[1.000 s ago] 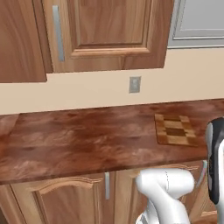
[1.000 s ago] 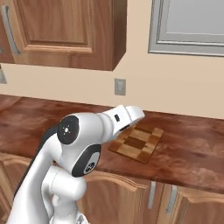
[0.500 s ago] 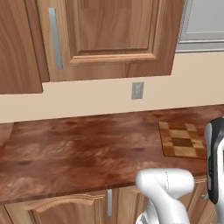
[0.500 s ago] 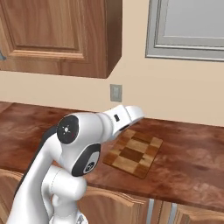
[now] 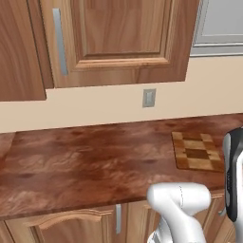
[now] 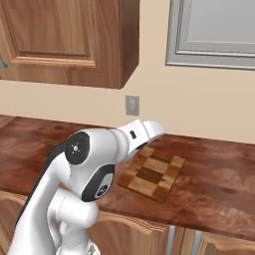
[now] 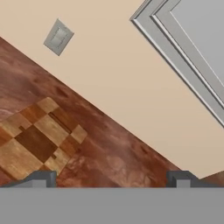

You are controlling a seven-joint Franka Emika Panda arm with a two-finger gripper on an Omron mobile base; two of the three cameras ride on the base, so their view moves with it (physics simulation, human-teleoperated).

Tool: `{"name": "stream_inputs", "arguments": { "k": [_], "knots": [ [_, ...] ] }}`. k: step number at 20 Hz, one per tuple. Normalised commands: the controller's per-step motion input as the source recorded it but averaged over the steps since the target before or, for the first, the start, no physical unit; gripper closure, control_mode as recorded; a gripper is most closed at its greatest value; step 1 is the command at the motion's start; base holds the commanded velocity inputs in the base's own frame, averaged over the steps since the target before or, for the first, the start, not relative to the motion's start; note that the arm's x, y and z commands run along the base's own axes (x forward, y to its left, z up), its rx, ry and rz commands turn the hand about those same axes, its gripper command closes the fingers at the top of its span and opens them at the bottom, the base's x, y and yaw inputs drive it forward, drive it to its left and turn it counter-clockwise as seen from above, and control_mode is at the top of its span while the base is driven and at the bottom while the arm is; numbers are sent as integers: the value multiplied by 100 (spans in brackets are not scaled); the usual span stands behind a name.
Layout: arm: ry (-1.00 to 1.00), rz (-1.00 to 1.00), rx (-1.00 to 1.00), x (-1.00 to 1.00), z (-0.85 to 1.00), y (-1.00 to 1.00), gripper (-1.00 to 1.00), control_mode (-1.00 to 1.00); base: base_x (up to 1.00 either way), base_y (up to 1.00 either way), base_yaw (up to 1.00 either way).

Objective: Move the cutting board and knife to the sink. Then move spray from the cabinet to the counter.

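Observation:
The cutting board (image 5: 197,152) (image 6: 152,173) (image 7: 35,140), a checkered patchwork of tan and dark brown squares, lies flat on the reddish-brown counter (image 5: 85,166) (image 6: 219,179) (image 7: 113,157) near the wall. My gripper (image 7: 111,178) is open with nothing between its fingertips (image 7: 43,177). It hovers above the counter and looks toward the wall, with the board to its lower left in the hand view. The wooden upper cabinet (image 5: 118,38) (image 6: 64,40) hangs above with its doors shut. The knife, the sink and the spray are out of view.
A grey wall outlet (image 5: 149,98) (image 6: 132,105) (image 7: 58,37) sits on the beige wall just behind the board. A grey framed panel (image 5: 223,23) (image 6: 219,30) (image 7: 192,43) hangs to the right of the cabinet. Lower cabinet doors (image 5: 61,228) run under the counter's front edge.
Both base views have shifted as the base drove closer to the counter. The cutting board has not moved on the counter, and the gripper stays open.

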Motion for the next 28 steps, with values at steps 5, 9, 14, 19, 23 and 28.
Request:
{"name": "stream_inputs", "arguments": {
  "k": [5, 9, 14, 19, 23, 28],
  "knots": [
    [0, 0, 0, 0, 0, 0, -100, 100, 0, -31, 0],
    [0, 0, 0, 0, 0, 0, -100, 100, 1, -11, 0],
    [0, 0, 0, 0, 0, 0, -100, 100, 1, 0, 0],
    [0, 0, 0, 0, -2, -5, -100, -100, 0, 0, 0],
    [0, 0, 2, 0, -1, -35, -100, -100, 0, 0, 0],
    [2, 4, 3, 0, -1, -29, -100, -100, 0, 0, 0]
  ]
}}
